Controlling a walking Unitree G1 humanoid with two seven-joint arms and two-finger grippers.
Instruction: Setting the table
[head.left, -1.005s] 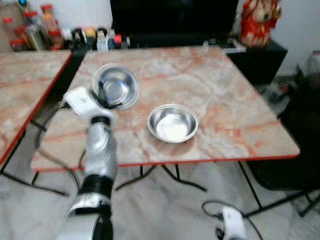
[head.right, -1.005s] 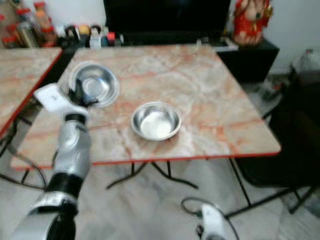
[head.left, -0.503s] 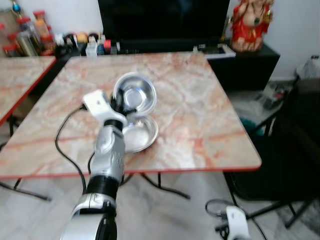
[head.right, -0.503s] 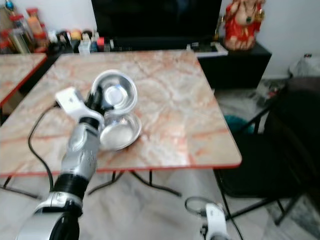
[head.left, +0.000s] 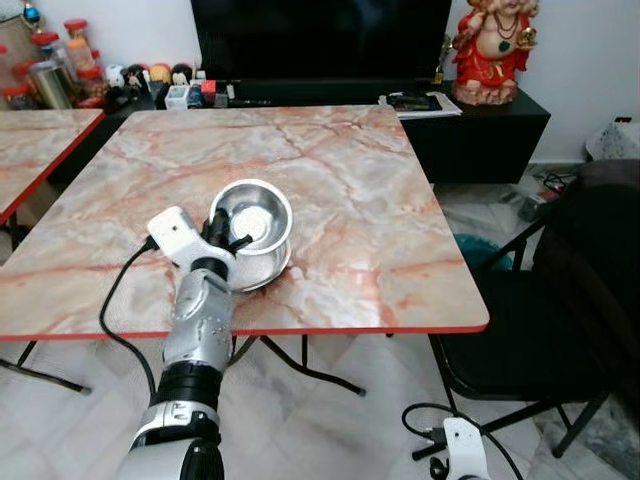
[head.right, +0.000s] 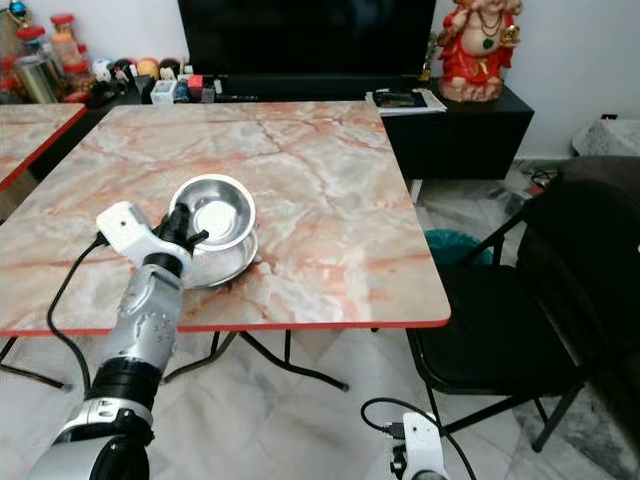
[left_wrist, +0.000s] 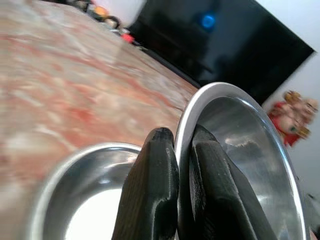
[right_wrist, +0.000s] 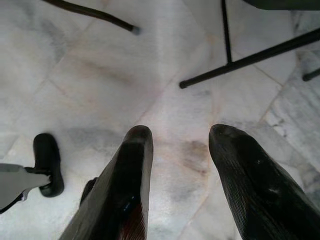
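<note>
My left gripper (head.left: 222, 233) is shut on the rim of a steel bowl (head.left: 252, 212), pinching it between both fingers (left_wrist: 156, 186). The bowl (left_wrist: 243, 150) is tilted and sits just over a second steel bowl (head.left: 266, 270) that rests on the marble table (head.left: 370, 200) near its front edge. Whether the two bowls touch cannot be told. The lower bowl (left_wrist: 75, 200) lies under the fingers in the left wrist view. My right gripper (right_wrist: 180, 137) hangs open above the floor beside my body.
A second marble table (head.left: 40, 135) stands to the left across a narrow gap. A black folding chair (head.left: 520, 345) sits right of the table. Behind are a TV stand with a black screen (head.left: 320, 40), bottles (head.left: 50, 75) and a red statue (head.left: 490, 45). A cable (head.left: 115, 300) trails from my left wrist.
My left gripper has carried the bowl from the table's left side to above the second bowl, then lowered it close. The camera has shifted too.
</note>
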